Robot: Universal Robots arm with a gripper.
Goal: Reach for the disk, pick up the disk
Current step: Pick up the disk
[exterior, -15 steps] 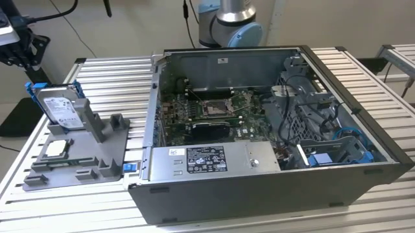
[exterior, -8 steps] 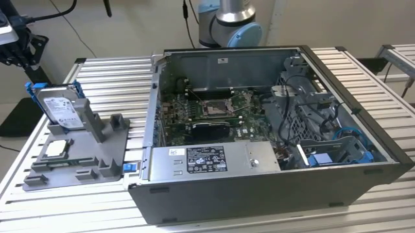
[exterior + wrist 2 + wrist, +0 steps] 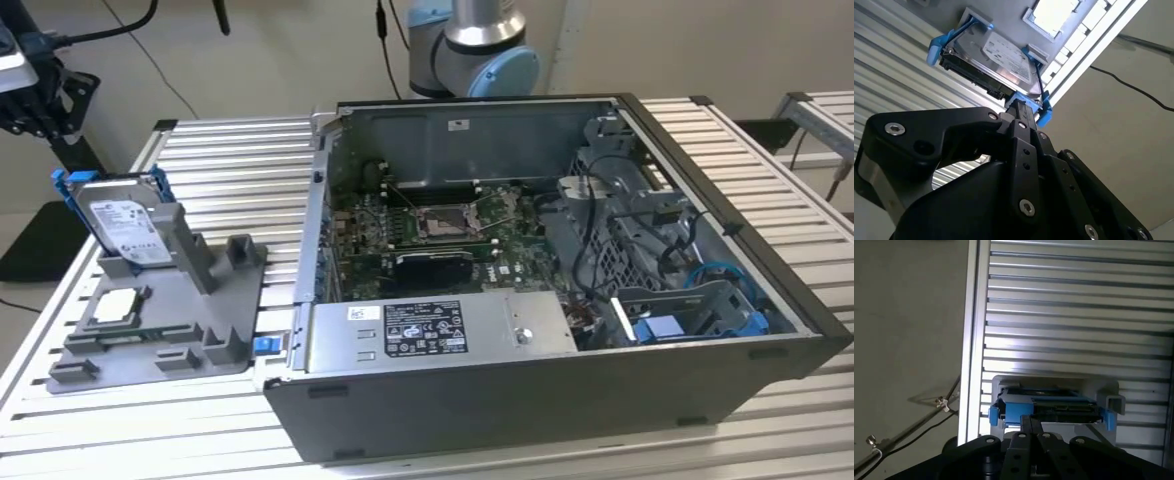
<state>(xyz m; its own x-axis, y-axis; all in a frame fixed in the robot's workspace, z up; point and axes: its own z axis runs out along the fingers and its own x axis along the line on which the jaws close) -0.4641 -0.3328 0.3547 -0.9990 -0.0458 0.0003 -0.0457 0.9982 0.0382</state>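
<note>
Reach part done, lift not made. In exterior view's left, disk (image 3: 128, 222) is seen upright in grey holder (image 3: 214, 335); open computer case (image 3: 747, 335) is set well apart on exterior view's right. In second wrist view, gripper (image 3: 1021, 107) is aimed at blue bracket (image 3: 936, 47), jaws apparently pressed together, nothing held; contact cannot be judged. White label (image 3: 1006, 55) is shown there; in first wrist view disk is seen edge-on.

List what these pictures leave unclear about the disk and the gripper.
1. Contact: in the second wrist view the gripper blocks its own tip beside the disk; touching or apart cannot be told.
2. Disk's lower end: in the exterior view the grey holder it stands in hides it.
3. Disk's label face: in the first wrist view the disk lies edge-on, its near edge behind the gripper.
</note>
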